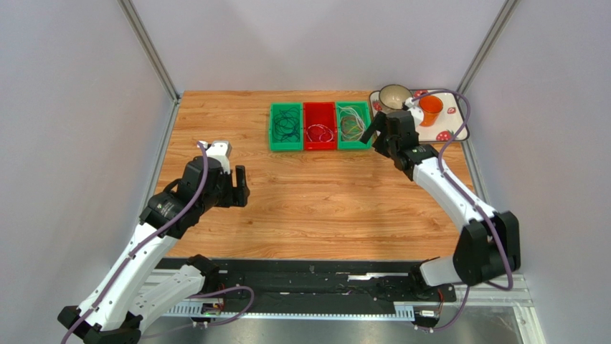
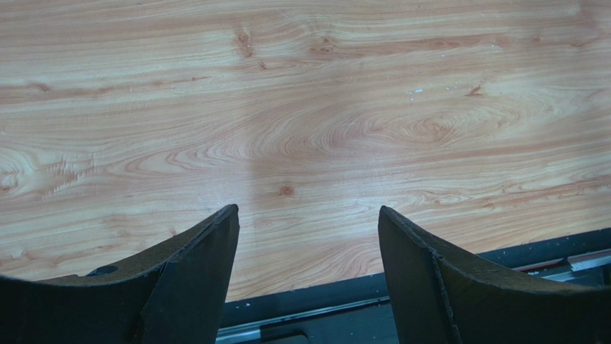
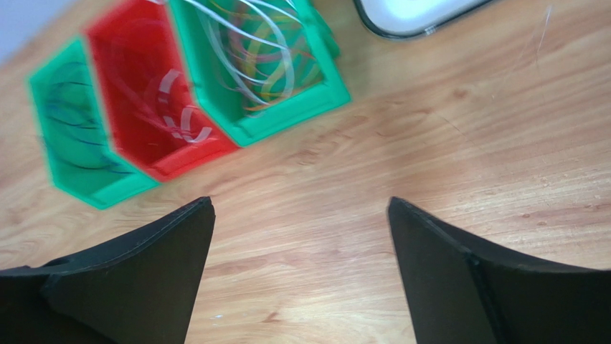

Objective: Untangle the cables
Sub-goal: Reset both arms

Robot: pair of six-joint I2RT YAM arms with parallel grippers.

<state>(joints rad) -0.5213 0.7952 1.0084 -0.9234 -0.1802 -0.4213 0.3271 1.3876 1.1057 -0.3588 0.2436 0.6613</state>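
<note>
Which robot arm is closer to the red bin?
The right. The right end effector hovers beside the green bin that neighbours the red bin. The left end effector is farther off, over the table nearer the robot's side.

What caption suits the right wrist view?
Open right hand over the table, three bins of cables ahead.

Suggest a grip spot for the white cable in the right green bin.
Take the white cable where its loop crosses over the yellow strands. Come straight down with the open right gripper, jaws across the strand: the walls of the bin block a side approach, and the white loop seems to lie on top.
</note>
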